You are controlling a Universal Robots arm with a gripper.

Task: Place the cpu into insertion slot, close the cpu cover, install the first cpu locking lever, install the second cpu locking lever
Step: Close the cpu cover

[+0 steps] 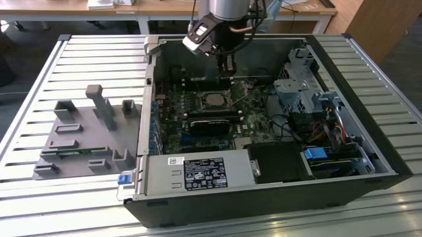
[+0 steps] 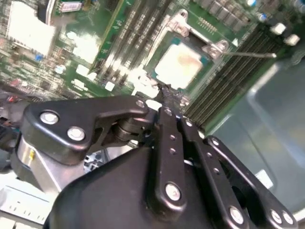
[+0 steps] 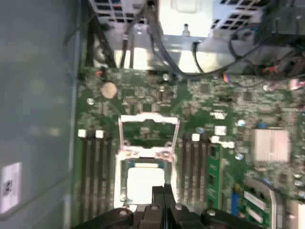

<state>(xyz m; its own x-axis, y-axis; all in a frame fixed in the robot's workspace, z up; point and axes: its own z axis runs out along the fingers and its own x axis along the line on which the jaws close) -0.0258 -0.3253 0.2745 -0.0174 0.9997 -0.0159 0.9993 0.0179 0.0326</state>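
Just above the insertion slot (image 3: 119, 179): gripper (image 3: 163, 188) is closed, fingers together, nothing held.
cpu (image 3: 143, 183): seated in slot; judged light, rigid, fragile; edges to be gripped.
cpu cover (image 3: 148, 118): swung open beside slot.

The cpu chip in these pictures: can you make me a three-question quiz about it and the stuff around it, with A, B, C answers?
1. Where is the cpu?
A) in the insertion slot
B) in a person's hand
C) on a plate

2. What colour is the circuit board around it?
A) red
B) green
C) yellow

3. How is the cpu cover?
A) shut over the chip
B) flipped open
C) bent in half

Answers:
1 A: in the first wrist view its pale top sits inside the slot's rim.
2 B: the board is green in both wrist views.
3 B: the frame lies swung back beyond the slot, leaving the chip bare.
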